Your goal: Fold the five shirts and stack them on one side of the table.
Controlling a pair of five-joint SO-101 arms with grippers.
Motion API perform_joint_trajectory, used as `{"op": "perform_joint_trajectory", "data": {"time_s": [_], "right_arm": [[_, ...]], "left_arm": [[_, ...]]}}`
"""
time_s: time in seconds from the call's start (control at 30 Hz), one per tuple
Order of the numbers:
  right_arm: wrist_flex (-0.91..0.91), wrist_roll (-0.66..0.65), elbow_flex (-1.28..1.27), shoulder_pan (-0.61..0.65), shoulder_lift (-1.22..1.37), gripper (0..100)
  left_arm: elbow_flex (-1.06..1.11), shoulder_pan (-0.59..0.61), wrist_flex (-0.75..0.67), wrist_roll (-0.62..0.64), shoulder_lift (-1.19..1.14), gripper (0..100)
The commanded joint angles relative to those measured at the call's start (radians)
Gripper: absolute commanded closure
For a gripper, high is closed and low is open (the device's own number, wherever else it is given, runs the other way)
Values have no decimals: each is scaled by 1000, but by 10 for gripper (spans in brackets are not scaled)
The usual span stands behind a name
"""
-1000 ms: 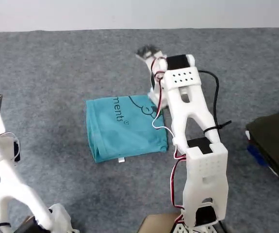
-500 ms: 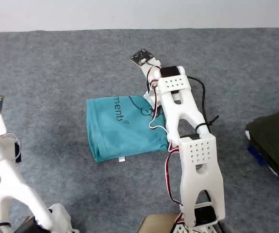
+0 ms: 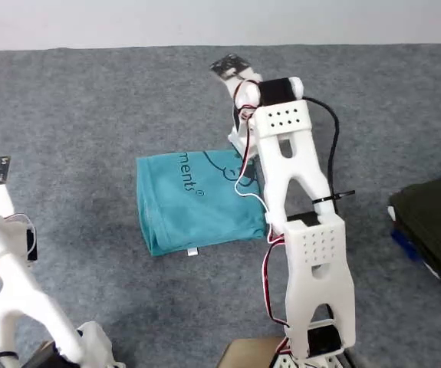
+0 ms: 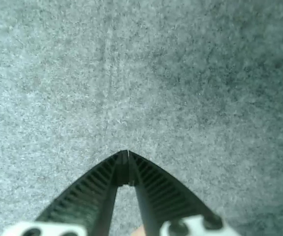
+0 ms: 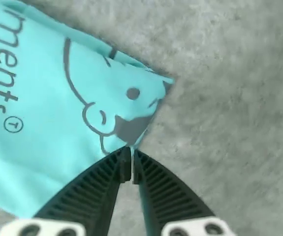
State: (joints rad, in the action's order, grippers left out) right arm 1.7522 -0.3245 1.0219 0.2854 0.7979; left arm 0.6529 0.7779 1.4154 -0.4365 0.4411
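Observation:
A teal shirt (image 3: 197, 203) with dark print lies folded into a rectangle mid-table. The right arm (image 3: 285, 153) stretches over the shirt's right edge. In the right wrist view my right gripper (image 5: 127, 150) is shut, its tips at the side edge of the teal shirt (image 5: 57, 108) near a corner; I cannot tell whether any cloth is pinched. The left arm (image 3: 5, 268) stands at the near left, well away from the shirt. My left gripper (image 4: 127, 153) is shut with nothing in it, over bare grey carpet.
A dark folded stack (image 3: 435, 222) with a blue layer (image 3: 400, 239) beneath it sits at the right table edge. A brown cardboard piece (image 3: 251, 354) shows at the near edge by the right arm's base. Grey carpet (image 3: 90, 100) covers the table.
The right arm's wrist shifted slightly over the shirt's edge. The teal shirt stayed where it was; the left arm shifted slightly.

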Motion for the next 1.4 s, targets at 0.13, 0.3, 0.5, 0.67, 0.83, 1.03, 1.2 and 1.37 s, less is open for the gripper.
{"op": "perform_joint_trajectory", "data": {"time_s": [0.13, 0.3, 0.5, 0.67, 0.83, 1.03, 1.2, 1.37], "right_arm": [[44, 354, -316, 65, -213, 716], [30, 423, -338, 147, -216, 686], [-84, 425, -338, 160, -156, 686], [-108, 427, -338, 160, -58, 686], [-108, 427, -338, 163, 33, 688], [-96, 420, -338, 160, 93, 742], [-93, 374, -338, 159, 105, 931], [-21, 313, -336, 136, 93, 991]], "left_arm": [[-2, -2, 48, 12, 32, 992], [-2, -2, 94, 12, 32, 992], [-8, -2, 137, 12, 32, 992], [-8, 0, 180, 12, 32, 992], [-8, 0, 189, 12, 32, 992], [-7, 0, 189, 12, 32, 992], [-7, 0, 189, 12, 32, 992], [-5, 0, 189, 12, 32, 992]]}}
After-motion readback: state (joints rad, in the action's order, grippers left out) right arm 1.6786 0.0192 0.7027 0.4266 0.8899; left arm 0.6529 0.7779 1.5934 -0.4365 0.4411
